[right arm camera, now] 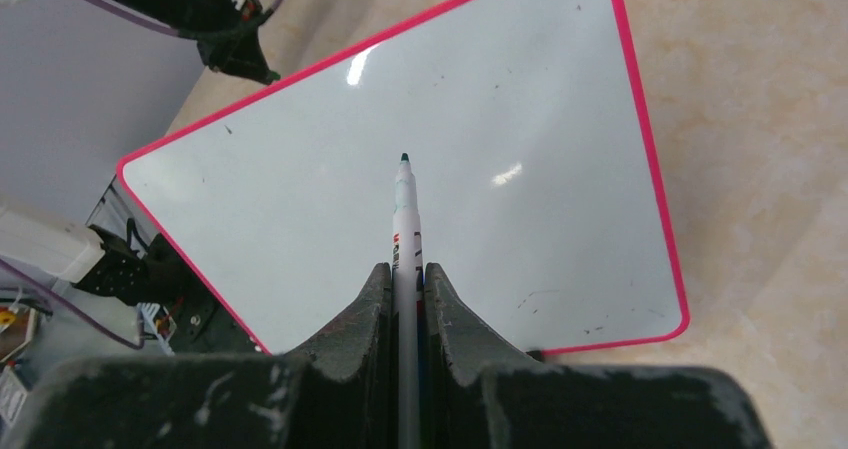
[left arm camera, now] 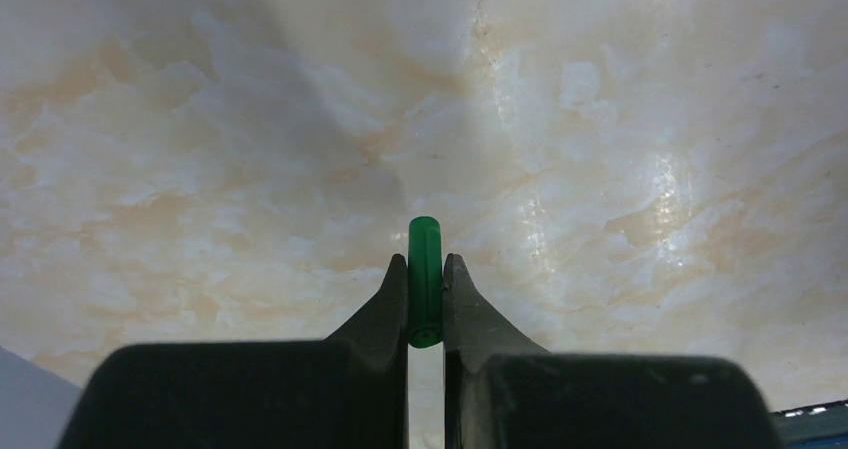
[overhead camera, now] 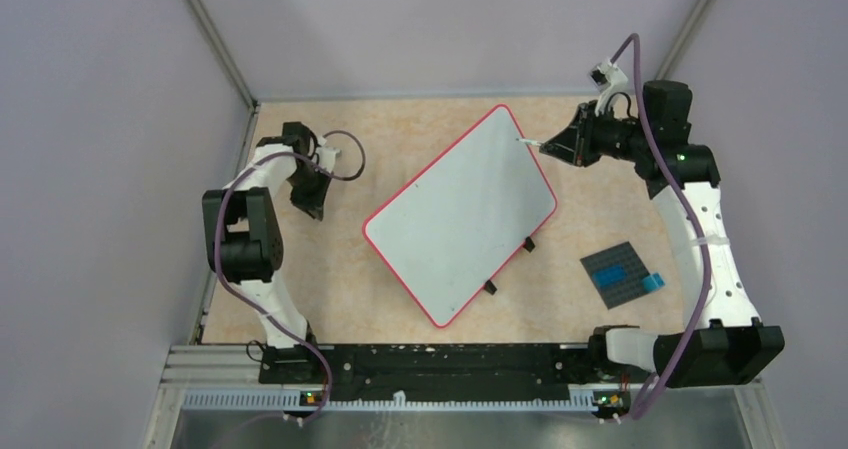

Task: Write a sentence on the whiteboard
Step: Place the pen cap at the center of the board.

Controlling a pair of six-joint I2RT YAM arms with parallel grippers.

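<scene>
The whiteboard (overhead camera: 460, 214) lies tilted in the middle of the table, white with a thin red rim and two black feet; its surface is blank apart from faint specks. My right gripper (overhead camera: 562, 149) is shut on a white marker (overhead camera: 530, 145), uncapped, with its dark tip at the board's far right edge. In the right wrist view the marker (right arm camera: 405, 219) sticks out of the gripper (right arm camera: 405, 271) over the board (right arm camera: 300, 199); I cannot tell if the tip touches. My left gripper (overhead camera: 310, 207) is at the far left, shut on a green marker cap (left arm camera: 425, 249) above the bare tabletop.
A small dark grey studded plate (overhead camera: 618, 272) with a blue piece (overhead camera: 652, 282) lies right of the board, beside the right arm. Grey walls enclose the table on three sides. A black rail (overhead camera: 440, 361) runs along the near edge.
</scene>
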